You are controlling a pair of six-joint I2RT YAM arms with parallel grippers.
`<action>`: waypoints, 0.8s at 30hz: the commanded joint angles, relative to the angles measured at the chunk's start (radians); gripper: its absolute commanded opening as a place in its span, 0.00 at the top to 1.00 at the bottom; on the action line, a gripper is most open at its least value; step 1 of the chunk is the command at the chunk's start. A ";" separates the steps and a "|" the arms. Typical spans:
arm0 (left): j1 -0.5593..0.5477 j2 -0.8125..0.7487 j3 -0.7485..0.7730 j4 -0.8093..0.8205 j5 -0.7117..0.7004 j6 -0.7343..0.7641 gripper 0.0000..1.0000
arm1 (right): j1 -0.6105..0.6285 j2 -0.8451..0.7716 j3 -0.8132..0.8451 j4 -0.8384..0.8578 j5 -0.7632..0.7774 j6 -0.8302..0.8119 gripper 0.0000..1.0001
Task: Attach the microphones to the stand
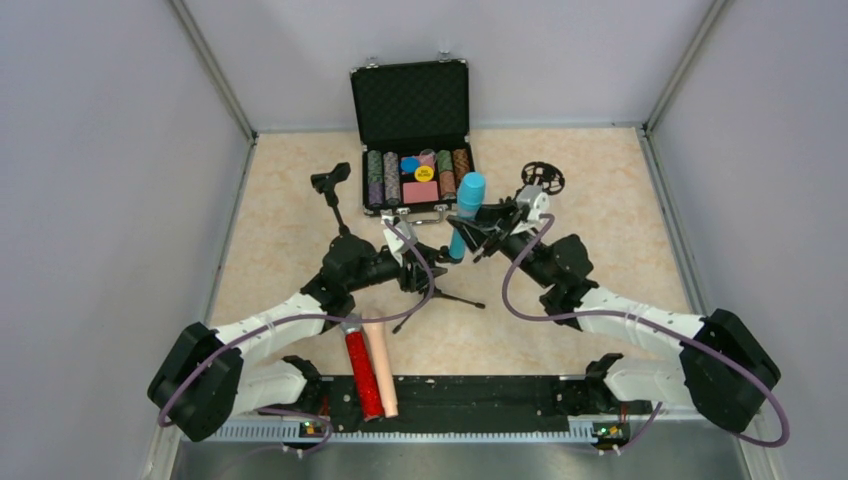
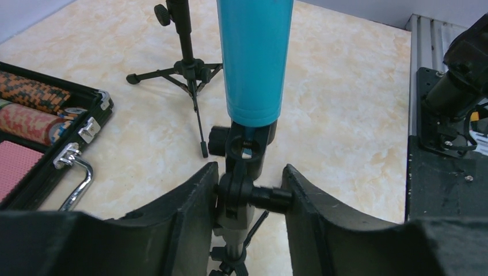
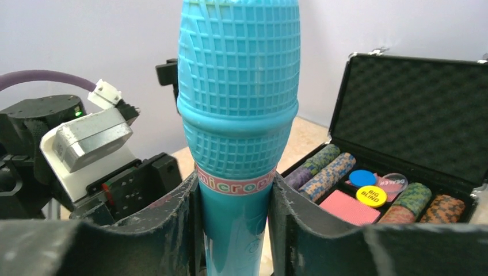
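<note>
The light blue microphone (image 1: 467,212) stands nearly upright, head up. My right gripper (image 1: 480,228) is opening around its handle just below the head (image 3: 237,115). Its lower end (image 2: 253,63) sits in the black clip (image 2: 248,144) of a small tripod stand (image 1: 445,292). My left gripper (image 2: 248,192) is open around that stand's swivel joint and knob below the clip, and it also shows in the top view (image 1: 410,255). The glittery red microphone (image 1: 362,375) and the peach-beige microphone (image 1: 382,368) lie side by side near the front edge.
An open black case of poker chips (image 1: 412,150) stands at the back centre, close behind both grippers; it also shows in the right wrist view (image 3: 414,115). A second tripod stand (image 1: 335,195) is at the back left, and a round black holder (image 1: 542,177) at the back right.
</note>
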 commanded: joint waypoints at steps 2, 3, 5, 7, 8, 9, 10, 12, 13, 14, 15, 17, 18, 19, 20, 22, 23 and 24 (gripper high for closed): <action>-0.003 -0.018 0.020 0.024 -0.033 -0.039 0.32 | 0.025 0.030 0.006 -0.520 -0.070 -0.050 0.45; -0.002 -0.024 0.017 0.025 -0.039 -0.034 0.26 | 0.025 0.020 0.016 -0.529 -0.075 -0.048 0.38; -0.004 -0.038 0.011 0.019 -0.045 -0.016 0.17 | 0.025 0.001 0.029 -0.541 -0.080 -0.045 0.27; -0.002 -0.056 0.015 -0.023 -0.075 -0.005 0.13 | 0.025 -0.021 0.034 -0.546 -0.079 -0.037 0.20; -0.002 -0.065 0.021 -0.046 -0.103 -0.002 0.12 | 0.025 -0.032 0.034 -0.547 -0.077 -0.034 0.17; -0.001 -0.070 0.024 -0.056 -0.110 0.004 0.11 | 0.025 -0.044 0.033 -0.549 -0.076 -0.032 0.16; 0.001 -0.073 0.026 -0.061 -0.109 0.011 0.11 | 0.024 -0.057 0.030 -0.550 -0.074 -0.028 0.14; 0.003 -0.072 0.035 -0.074 -0.105 0.013 0.12 | 0.024 -0.090 0.023 -0.551 -0.064 -0.017 0.11; 0.002 -0.065 0.039 -0.080 -0.102 0.013 0.12 | 0.024 -0.105 0.017 -0.549 -0.058 -0.012 0.09; 0.002 -0.059 0.049 -0.085 -0.098 0.013 0.13 | 0.024 -0.120 0.012 -0.548 -0.051 -0.006 0.08; 0.003 -0.052 0.055 -0.088 -0.093 0.013 0.14 | 0.024 -0.135 0.006 -0.548 -0.043 0.002 0.07; 0.004 -0.036 0.065 -0.086 -0.086 0.013 0.18 | 0.024 -0.167 -0.007 -0.548 -0.031 0.015 0.05; 0.004 -0.027 0.071 -0.082 -0.081 0.013 0.20 | 0.023 -0.181 -0.011 -0.548 -0.026 0.023 0.04; 0.004 -0.018 0.077 -0.078 -0.078 0.012 0.23 | 0.022 -0.194 -0.015 -0.549 -0.022 0.032 0.03; 0.004 -0.010 0.085 -0.077 -0.076 0.010 0.28 | 0.021 -0.204 -0.019 -0.553 -0.021 0.038 0.03; 0.005 0.005 0.107 -0.095 -0.072 0.009 0.37 | 0.014 -0.216 -0.019 -0.561 -0.034 0.056 0.03; 0.005 0.012 0.115 -0.101 -0.069 0.012 0.42 | 0.009 -0.218 -0.018 -0.566 -0.051 0.063 0.03; 0.005 0.019 0.122 -0.102 -0.059 0.013 0.46 | 0.003 -0.217 -0.016 -0.569 -0.069 0.074 0.03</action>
